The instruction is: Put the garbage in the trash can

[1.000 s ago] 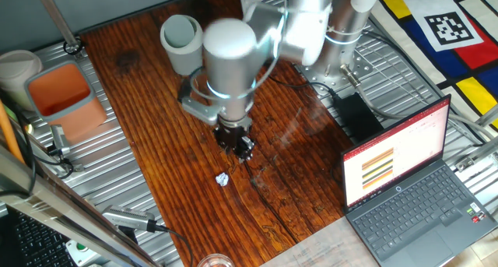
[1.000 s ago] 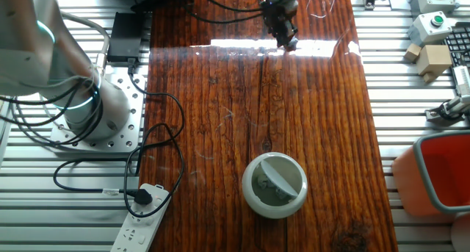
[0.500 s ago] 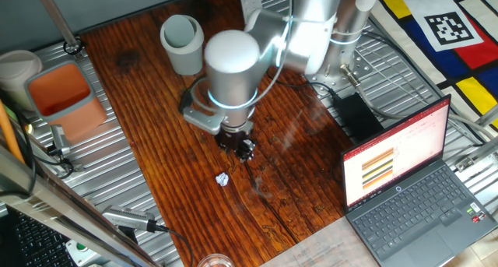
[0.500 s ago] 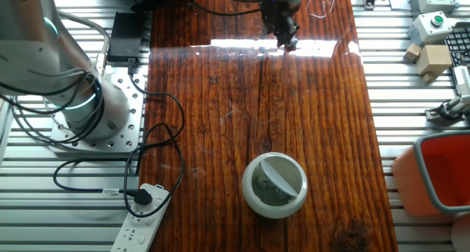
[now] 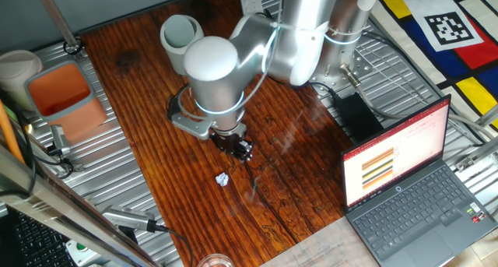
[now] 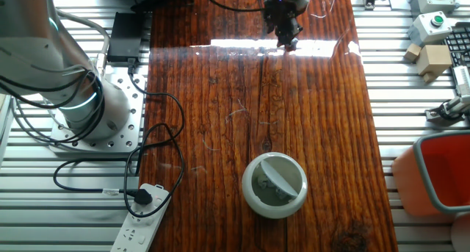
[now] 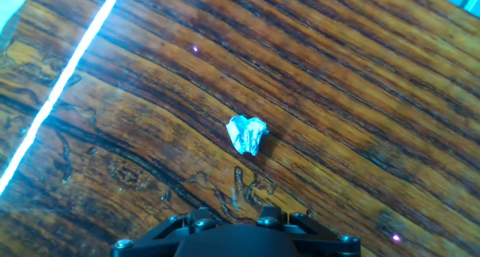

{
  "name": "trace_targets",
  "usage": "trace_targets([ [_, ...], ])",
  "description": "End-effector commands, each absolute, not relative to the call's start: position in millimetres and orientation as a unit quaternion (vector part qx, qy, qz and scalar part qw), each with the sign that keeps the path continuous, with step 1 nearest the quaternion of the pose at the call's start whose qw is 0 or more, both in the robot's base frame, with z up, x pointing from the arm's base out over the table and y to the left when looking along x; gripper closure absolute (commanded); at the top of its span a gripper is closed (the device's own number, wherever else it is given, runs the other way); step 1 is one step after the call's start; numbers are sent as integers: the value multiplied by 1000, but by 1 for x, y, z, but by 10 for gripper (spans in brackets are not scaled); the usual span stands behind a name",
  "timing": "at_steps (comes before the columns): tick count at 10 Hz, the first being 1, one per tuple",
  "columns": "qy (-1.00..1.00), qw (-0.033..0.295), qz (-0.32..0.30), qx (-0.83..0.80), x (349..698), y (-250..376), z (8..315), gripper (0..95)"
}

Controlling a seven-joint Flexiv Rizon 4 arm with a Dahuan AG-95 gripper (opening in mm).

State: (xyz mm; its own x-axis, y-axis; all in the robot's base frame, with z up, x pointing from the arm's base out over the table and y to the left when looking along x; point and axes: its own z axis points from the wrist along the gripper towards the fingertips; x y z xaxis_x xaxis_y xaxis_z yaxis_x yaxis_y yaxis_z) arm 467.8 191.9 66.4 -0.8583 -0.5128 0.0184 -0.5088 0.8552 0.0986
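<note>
On the tabletop [image 5: 156,154], one paper wad [image 7: 247,133] lies loose beside the hovering tool [image 5: 240,149], whose finger spacing I cannot tell, probably lining up a pick.

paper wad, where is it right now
The paper wad lies on the wooden table, just in front of the gripper, apart from it; centre of the hand view.

Bright, even light all round here. There's a hard white band of glare across the far end of the wooden table [image 6: 242,134] in the other fixed view, and it shows again as a thin bright diagonal streak at the left of the hand view. The paper wad [image 7: 247,134] sits sharp and bluish-white, with only a faint shadow. The laptop [image 5: 405,185] screen glows, readable, not blown out.
</note>
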Motion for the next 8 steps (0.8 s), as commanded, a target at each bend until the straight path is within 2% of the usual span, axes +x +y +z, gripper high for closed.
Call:
trace_targets([
  [1, -963, 10, -34, 266, 467, 191, 66, 570],
  [3, -964, 28, -25, 264, 467, 191, 66, 570],
  [8, -973, 44, -6, 226, 467, 191, 66, 570],
])
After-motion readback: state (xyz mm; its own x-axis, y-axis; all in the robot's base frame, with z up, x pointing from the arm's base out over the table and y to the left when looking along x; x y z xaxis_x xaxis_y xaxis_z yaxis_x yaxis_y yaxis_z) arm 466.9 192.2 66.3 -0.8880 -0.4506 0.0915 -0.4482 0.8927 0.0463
